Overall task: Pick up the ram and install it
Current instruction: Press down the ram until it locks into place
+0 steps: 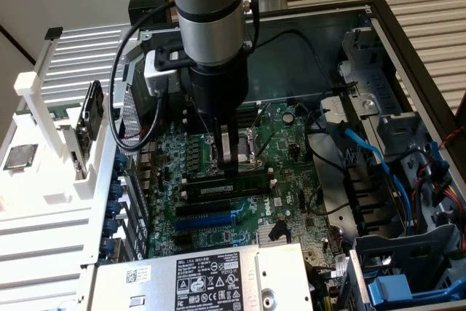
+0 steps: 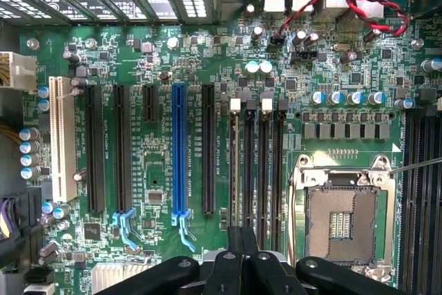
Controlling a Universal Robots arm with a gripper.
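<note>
The claw point(image 1: 231, 169) is pressing down with its fingers closed together on the ram point(image 1: 229, 187), which is lying in a memory slot point(image 2: 237, 170) beside the processor socket point(image 2: 340, 220). Seating appears underway; finishing is calling for even downward pressure until the end clips latch.

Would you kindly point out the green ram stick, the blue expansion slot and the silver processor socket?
green ram stick point(image 1: 231, 185): exterior view, its middle, beneath the gripper.
blue expansion slot point(image 2: 179, 150): wrist view, mid-length.
silver processor socket point(image 2: 341, 222): wrist view, centre.
</note>
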